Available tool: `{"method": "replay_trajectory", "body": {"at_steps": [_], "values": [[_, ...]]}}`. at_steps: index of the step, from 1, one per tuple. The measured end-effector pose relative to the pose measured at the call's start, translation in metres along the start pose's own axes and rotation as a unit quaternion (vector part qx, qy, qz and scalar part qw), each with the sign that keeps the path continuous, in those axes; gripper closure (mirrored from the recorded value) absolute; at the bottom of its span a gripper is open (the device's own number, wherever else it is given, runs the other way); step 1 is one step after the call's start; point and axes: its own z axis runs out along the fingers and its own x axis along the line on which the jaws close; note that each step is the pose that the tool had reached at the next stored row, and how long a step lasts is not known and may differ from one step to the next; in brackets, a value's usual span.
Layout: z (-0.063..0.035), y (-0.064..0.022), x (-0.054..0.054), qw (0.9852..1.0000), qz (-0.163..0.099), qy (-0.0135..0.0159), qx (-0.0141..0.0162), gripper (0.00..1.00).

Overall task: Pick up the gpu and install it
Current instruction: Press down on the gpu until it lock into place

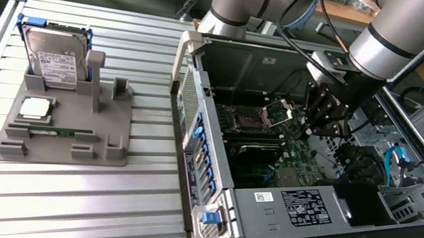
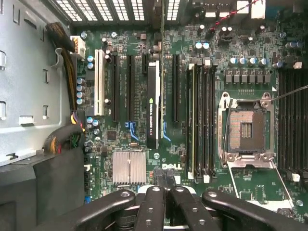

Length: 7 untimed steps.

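The gpu (image 2: 154, 103), a thin dark card seen edge-on with a label along its upper edge, stands upright in a slot of the green motherboard (image 2: 120, 139) inside the open computer case (image 1: 214, 159). My gripper (image 2: 166, 190) hovers over the board a short way from the card's end and is apart from it. Its two black fingers are pressed together with nothing between them. In the exterior view the gripper (image 1: 321, 128) hangs inside the case above the motherboard, near the case's middle.
A grey fixture (image 1: 58, 151) on the slatted table at the exterior view's left carries a hard drive (image 1: 54, 62), a processor chip (image 1: 35, 107) and a memory stick (image 1: 53, 129). The empty processor socket (image 2: 245, 127), a small heatsink (image 2: 129, 167) and cable bundles (image 2: 65, 139) surround the card.
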Motion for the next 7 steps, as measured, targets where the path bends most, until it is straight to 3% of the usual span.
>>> {"method": "replay_trajectory", "body": {"at_steps": [7], "values": [[0.0,0.0,0.0001,1.0,0.0,0.0,0.0,0.89]]}}
